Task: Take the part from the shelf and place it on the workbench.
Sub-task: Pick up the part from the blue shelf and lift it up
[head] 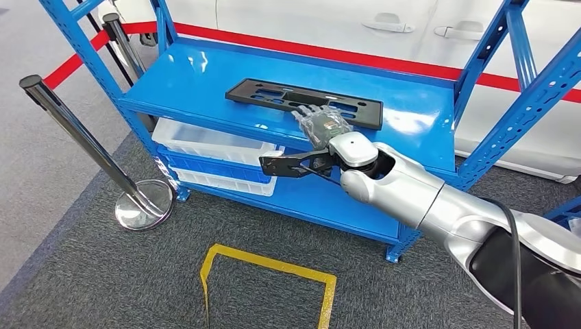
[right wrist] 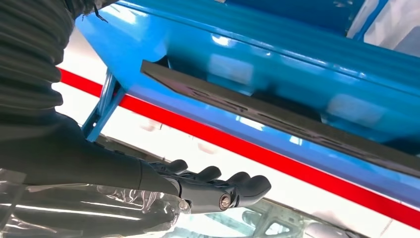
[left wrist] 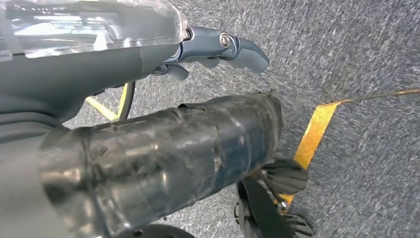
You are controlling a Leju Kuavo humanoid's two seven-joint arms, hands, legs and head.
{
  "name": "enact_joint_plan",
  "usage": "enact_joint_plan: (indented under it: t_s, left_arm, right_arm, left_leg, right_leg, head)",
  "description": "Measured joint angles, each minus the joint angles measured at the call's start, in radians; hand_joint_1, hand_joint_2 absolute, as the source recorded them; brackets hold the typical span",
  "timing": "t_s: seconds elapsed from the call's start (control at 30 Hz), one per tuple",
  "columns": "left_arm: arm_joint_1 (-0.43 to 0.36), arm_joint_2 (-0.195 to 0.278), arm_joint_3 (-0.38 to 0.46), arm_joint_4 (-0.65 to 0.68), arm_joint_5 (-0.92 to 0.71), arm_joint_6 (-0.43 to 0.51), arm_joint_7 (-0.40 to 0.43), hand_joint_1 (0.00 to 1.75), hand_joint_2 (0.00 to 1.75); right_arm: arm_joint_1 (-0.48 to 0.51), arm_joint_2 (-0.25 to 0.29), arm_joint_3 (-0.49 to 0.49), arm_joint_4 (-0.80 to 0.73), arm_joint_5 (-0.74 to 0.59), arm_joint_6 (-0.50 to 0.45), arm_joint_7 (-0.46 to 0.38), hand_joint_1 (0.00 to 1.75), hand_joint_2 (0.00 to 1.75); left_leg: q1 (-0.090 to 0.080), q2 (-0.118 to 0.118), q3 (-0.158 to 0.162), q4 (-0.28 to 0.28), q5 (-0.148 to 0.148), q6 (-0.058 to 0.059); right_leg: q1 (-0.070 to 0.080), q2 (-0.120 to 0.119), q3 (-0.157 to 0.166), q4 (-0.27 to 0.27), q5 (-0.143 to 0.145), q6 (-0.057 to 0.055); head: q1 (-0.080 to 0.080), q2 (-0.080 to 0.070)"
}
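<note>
The part is a long flat black plate with slots, lying on the blue shelf's top board toward its middle. My right hand reaches in from the right, its fingers stretched out flat over the plate's near edge and the black bracket on its wrist sticking out sideways in front of the board's rim. In the right wrist view the plate lies past the straight fingers, with a gap between them; nothing is held. My left hand hangs over the carpet with its fingers extended and holds nothing.
White bins sit on the shelf's lower level. Blue uprights frame the shelf. A chrome stanchion with a round base stands left of it. Yellow floor tape marks the carpet. A white car is behind.
</note>
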Motion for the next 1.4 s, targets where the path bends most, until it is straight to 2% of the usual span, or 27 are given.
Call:
enact_joint_plan:
  t_s: [0.03,0.07,0.13,0.17,0.2,0.3,0.37,0.4,0.47,0.5,0.53,0.57,0.6,0.67,0.7,0.77,0.87,0.93,1.0,1.03,1.07,1.1,1.13,1.2,1.23,1.33,1.4]
  left_arm:
    - [0.001,0.0,0.0,0.0,0.0,0.0,0.0,0.0,0.0]
    - [0.002,0.0,0.0,0.0,0.0,0.0,0.0,0.0,0.0]
    - [0.003,0.001,0.0,0.0,0.0,-0.001,0.0,0.0,0.0]
    - [0.003,0.001,0.0,0.0,0.0,-0.001,0.0,0.0,0.0]
    - [0.001,0.002,-0.001,0.001,0.0,-0.001,0.0,0.0,0.0]
    - [-0.002,0.003,-0.002,0.001,0.001,-0.001,0.001,0.0,0.0]
    - [0.0,0.002,-0.002,0.001,0.002,-0.001,0.002,0.0,0.0]
    - [0.0,0.002,-0.003,0.001,0.002,-0.001,0.003,0.0,0.0]
    - [0.0,0.002,-0.003,0.001,0.002,-0.001,0.003,0.0,0.0]
    - [-0.001,0.002,-0.003,0.001,0.002,-0.001,0.003,0.0,0.0]
    - [-0.001,0.002,-0.004,0.001,0.002,-0.001,0.003,0.0,0.0]
    - [0.0,0.002,-0.004,0.001,0.002,-0.001,0.004,0.0,0.0]
    - [0.0,0.002,-0.004,0.001,0.002,-0.001,0.004,0.0,0.0]
    - [0.001,0.002,-0.004,0.001,0.002,-0.001,0.005,0.0,0.0]
    - [0.0,0.002,-0.004,0.001,0.003,-0.001,0.005,0.0,0.0]
    - [-0.001,0.002,-0.005,0.001,0.004,-0.002,0.005,0.0,0.0]
    - [-0.001,0.001,-0.006,0.001,0.007,-0.002,0.003,0.0,0.0]
    - [-0.001,0.001,-0.006,0.001,0.007,-0.002,0.002,0.0,0.0]
    - [-0.002,0.002,-0.006,0.001,0.008,-0.002,0.002,0.0,0.0]
    - [-0.001,0.002,-0.006,0.001,0.008,-0.002,0.002,0.0,0.0]
    - [0.0,0.002,-0.006,0.001,0.009,-0.002,0.002,0.0,0.0]
    - [0.0,0.002,-0.006,0.001,0.009,-0.002,0.002,0.0,0.0]
    - [0.001,0.002,-0.006,0.001,0.01,-0.002,0.002,0.0,0.0]
    - [0.0,0.002,-0.006,0.001,0.01,-0.001,0.002,0.0,0.0]
    - [-0.001,0.002,-0.006,0.002,0.01,0.0,0.002,0.0,0.0]
    - [-0.003,0.002,-0.006,0.002,0.011,0.0,0.002,0.0,0.0]
    - [-0.002,0.002,-0.006,0.002,0.012,0.0,0.002,0.0,0.0]
  right_arm:
    - [0.003,0.0,0.0,0.0,0.003,0.0,0.0,0.0,1.75]
    - [0.005,0.0,0.0,0.0,0.006,-0.001,0.0,0.0,1.75]
    - [0.006,0.0,-0.003,0.0,0.011,-0.003,0.002,0.0,1.75]
    - [0.005,-0.001,-0.005,0.0,0.012,-0.004,0.002,0.0,1.75]
    - [0.005,-0.001,-0.007,0.0,0.013,-0.005,0.003,0.0,1.75]
    - [0.004,-0.002,-0.012,0.0,0.015,-0.007,0.003,0.0,1.75]
    - [0.003,-0.004,-0.018,0.001,0.016,-0.008,0.004,0.0,1.75]
    - [0.002,-0.005,-0.021,0.001,0.016,-0.008,0.004,0.0,1.75]
    - [0.004,-0.007,-0.024,0.001,0.017,-0.009,0.006,0.0,1.75]
    - [0.007,-0.008,-0.024,0.001,0.017,-0.009,0.006,0.0,1.75]
    - [0.01,-0.009,-0.024,0.001,0.017,-0.009,0.007,0.0,1.75]
    - [0.013,-0.01,-0.025,0.001,0.017,-0.009,0.007,0.0,1.75]
    - [0.014,-0.011,-0.025,0.001,0.017,-0.009,0.007,0.0,1.75]
    - [0.013,-0.012,-0.027,0.001,0.017,-0.009,0.008,0.0,1.75]
    - [0.012,-0.012,-0.028,0.001,0.018,-0.009,0.008,0.0,1.75]
    - [0.011,-0.012,-0.029,0.001,0.023,-0.009,0.008,0.0,1.75]
    - [0.01,-0.012,-0.031,0.001,0.03,-0.009,0.008,0.0,1.75]
    - [0.009,-0.012,-0.033,0.001,0.031,-0.009,0.009,0.0,1.75]
    - [0.011,-0.012,-0.034,0.001,0.032,-0.009,0.009,0.0,1.75]
    - [0.013,-0.011,-0.034,0.001,0.033,-0.008,0.009,0.0,1.75]
    - [0.016,-0.011,-0.034,0.001,0.034,-0.008,0.009,0.0,1.75]
    - [0.017,-0.011,-0.034,0.001,0.035,-0.008,0.009,0.0,1.75]
    - [0.018,-0.011,-0.034,0.001,0.037,-0.008,0.008,0.0,1.75]
    - [0.017,-0.011,-0.035,0.001,0.041,-0.008,0.008,0.0,1.75]
    - [0.017,-0.011,-0.036,0.001,0.043,-0.007,0.007,0.0,1.75]
    - [0.018,-0.011,-0.037,0.001,0.045,-0.006,0.006,0.0,1.75]
    - [0.017,-0.011,-0.04,0.001,0.047,-0.006,0.006,0.0,1.75]
  left_leg:
    - [0.0,0.0,-0.018,0.019,0.009,-0.002]
    - [0.0,0.0,-0.017,-0.003,0.039,-0.002]
    - [0.0,0.0,0.033,-0.133,0.122,0.002]
    - [-0.002,0.0,0.062,-0.2,0.149,0.006]
    - [-0.004,0.0,0.081,-0.242,0.16,0.011]
    - [-0.006,-0.001,0.095,-0.268,0.154,0.028]
    - [-0.002,0.0,0.104,-0.276,0.154,0.041]
    - [0.0,0.001,0.108,-0.279,0.153,0.046]
    - [-0.001,0.002,0.112,-0.28,0.149,0.054]
    - [-0.001,0.002,0.114,-0.279,0.147,0.056]
    - [-0.002,0.001,0.116,-0.279,0.145,0.057]
    - [-0.002,0.0,0.119,-0.278,0.142,0.057]
    - [-0.002,-0.002,0.123,-0.276,0.137,0.055]
    - [-0.003,-0.004,0.129,-0.27,0.127,0.048]
    - [-0.005,-0.005,0.129,-0.267,0.123,0.043]
    - [-0.007,-0.006,0.127,-0.265,0.119,0.033]
    - [-0.004,-0.004,0.123,-0.25,0.105,0.018]
    - [-0.002,-0.001,0.083,-0.164,0.06,0.008]
    - [0.0,0.0,0.015,-0.037,0.014,0.001]
    - [0.0,0.0,-0.011,0.0,0.012,-0.001]
    - [0.0,0.0,-0.021,0.002,0.029,-0.002]
    - [0.0,0.0,-0.012,-0.035,0.064,-0.001]
    - [0.0,0.0,0.014,-0.102,0.109,0.001]
    - [-0.004,-0.001,0.069,-0.222,0.159,0.01]
    - [-0.006,-0.001,0.082,-0.253,0.164,0.015]
    - [-0.006,-0.002,0.09,-0.269,0.157,0.03]
    - [-0.001,0.0,0.1,-0.277,0.156,0.042]
  right_leg:
    - [0.0,0.001,0.004,0.001,-0.003,0.0]
    - [0.0,0.001,0.008,0.002,-0.007,0.001]
    - [0.0,0.002,0.019,0.004,-0.017,0.005]
    - [0.002,0.003,0.022,0.006,-0.022,0.008]
    - [0.003,0.003,0.024,0.006,-0.025,0.012]
    - [0.006,0.004,0.022,0.005,-0.031,0.027]
    - [0.006,0.002,0.01,0.039,-0.055,0.036]
    - [0.006,0.001,-0.011,0.082,-0.077,0.039]
    - [0.005,0.0,-0.077,0.208,-0.128,0.042]
    - [0.004,0.0,-0.11,0.263,-0.142,0.043]
    - [0.003,-0.001,-0.132,0.291,-0.14,0.043]
    - [0.002,-0.001,-0.135,0.28,-0.117,0.042]
    - [0.001,-0.001,-0.118,0.232,-0.079,0.04]
    - [0.003,-0.001,-0.059,0.096,-0.009,0.032]
    - [0.005,-0.001,-0.037,0.049,0.007,0.028]
    - [0.008,0.0,-0.022,0.02,0.003,0.023]
    - [0.003,0.0,-0.013,0.006,0.004,0.013]
    - [0.0,0.0,-0.004,0.0,0.003,0.005]
    - [0.0,0.0,0.0,0.0,-0.001,0.0]
    - [0.0,0.001,0.003,0.001,-0.004,-0.001]
    - [0.0,0.001,0.006,0.002,-0.007,0.0]
    - [0.0,0.002,0.01,0.004,-0.011,0.001]
    - [0.0,0.002,0.014,0.005,-0.016,0.003]
    - [0.003,0.003,0.019,0.009,-0.025,0.009]
    - [0.005,0.003,0.018,0.01,-0.027,0.013]
    - [0.006,0.002,0.018,0.011,-0.033,0.028]
    - [0.007,0.0,0.002,0.053,-0.06,0.037]
  head:
    - [0.0,0.0]
    - [0.0,0.0]
    - [0.0,0.0]
    - [0.0,0.0]
    - [0.0,0.0]
    - [0.001,0.0]
    - [0.003,0.0]
    - [0.004,0.0]
    - [0.007,0.0]
    - [0.007,0.0]
    - [0.007,0.0]
    - [0.007,0.0]
    - [0.007,0.0]
    - [0.007,0.0]
    - [0.007,0.0]
    - [0.006,0.0]
    - [0.005,0.0]
    - [0.002,0.0]
    - [0.0,0.0]
    - [0.0,0.0]
    - [0.0,0.0]
    - [0.0,0.0]
    - [0.0,0.0]
    - [0.0,0.0]
    - [0.0,0.0]
    - [0.001,0.0]
    - [0.003,0.0]
